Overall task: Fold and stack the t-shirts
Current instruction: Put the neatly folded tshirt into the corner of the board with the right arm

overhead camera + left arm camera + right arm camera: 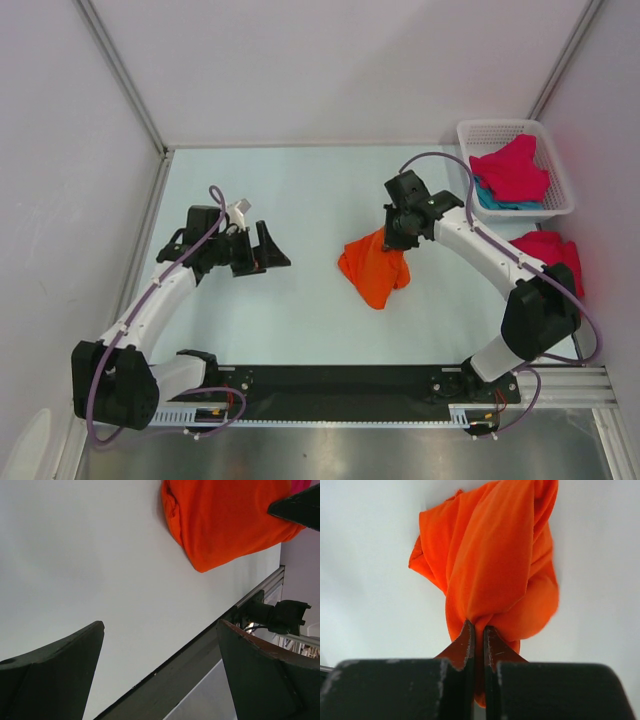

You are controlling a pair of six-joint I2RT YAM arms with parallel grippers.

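Observation:
A bright orange t-shirt (375, 268) hangs bunched from my right gripper (397, 240), its lower folds resting on the table near the middle. In the right wrist view the gripper (478, 627) is shut on a pinch of the orange t-shirt (490, 560). My left gripper (262, 250) stands open over bare table to the left, nothing between its fingers; its wrist view shows the orange t-shirt (225, 520) ahead. A magenta-red t-shirt (512, 170) lies on a teal one (497, 201) in the basket. Another magenta-red t-shirt (550, 252) lies on the table at the right.
The white mesh basket (560, 158) stands at the back right corner. White walls close in the table on three sides. A black rail (340, 382) with the arm bases runs along the near edge.

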